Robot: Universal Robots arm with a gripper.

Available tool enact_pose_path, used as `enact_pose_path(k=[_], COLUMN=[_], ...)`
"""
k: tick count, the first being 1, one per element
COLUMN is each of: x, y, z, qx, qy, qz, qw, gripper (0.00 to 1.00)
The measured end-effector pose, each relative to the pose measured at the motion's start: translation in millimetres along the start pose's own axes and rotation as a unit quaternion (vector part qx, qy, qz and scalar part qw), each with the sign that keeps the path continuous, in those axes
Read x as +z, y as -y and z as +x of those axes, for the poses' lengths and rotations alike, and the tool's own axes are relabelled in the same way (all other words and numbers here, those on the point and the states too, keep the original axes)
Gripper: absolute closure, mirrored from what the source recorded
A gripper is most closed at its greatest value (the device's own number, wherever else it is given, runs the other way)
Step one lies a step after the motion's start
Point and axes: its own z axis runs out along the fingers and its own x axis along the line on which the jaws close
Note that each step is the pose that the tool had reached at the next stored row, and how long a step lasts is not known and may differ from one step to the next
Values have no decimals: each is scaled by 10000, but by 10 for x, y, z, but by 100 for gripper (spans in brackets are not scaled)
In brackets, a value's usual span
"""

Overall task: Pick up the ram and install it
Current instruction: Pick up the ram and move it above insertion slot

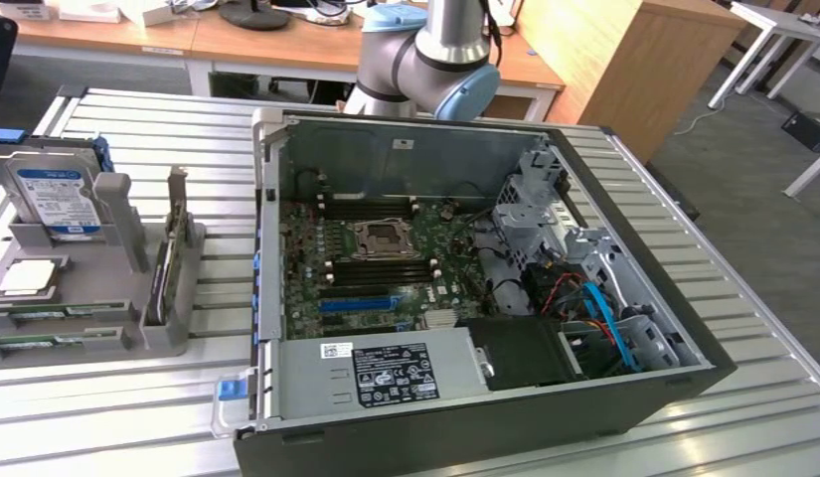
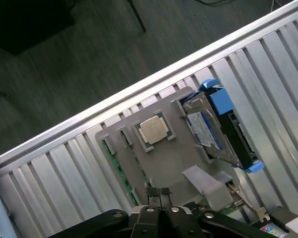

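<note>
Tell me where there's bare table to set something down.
Bare slats of the table lie in front of the gray parts holder, beside the computer case, at the exterior view's lower left. Another free strip runs along the case on the exterior view's right. Crowded: the holder and the case's inside around the motherboard.

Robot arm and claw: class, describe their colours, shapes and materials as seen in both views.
The robot arm is a smooth silver-grey metal tube with rounded grey joints closed by light-blue caps. The claw is matt black: two slim fingers on angular black links, fastened with small round silver bolts.
</note>
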Motion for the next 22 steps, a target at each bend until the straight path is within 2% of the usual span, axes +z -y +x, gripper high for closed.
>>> enact_pose_path(k=[5,10,15,21,22], x=[0,2,3,6,5], y=[0,0,0,0,0], z=[0,0,0,0,0], qx=[-455,-902,-1354,-1885,-1908], qy=[-21,-41,-62,-87,-88], qz=[-10,-19,-28,-40,-41], qw=[9990,9959,9908,9820,9816], gripper=[89,89,89,89,89])
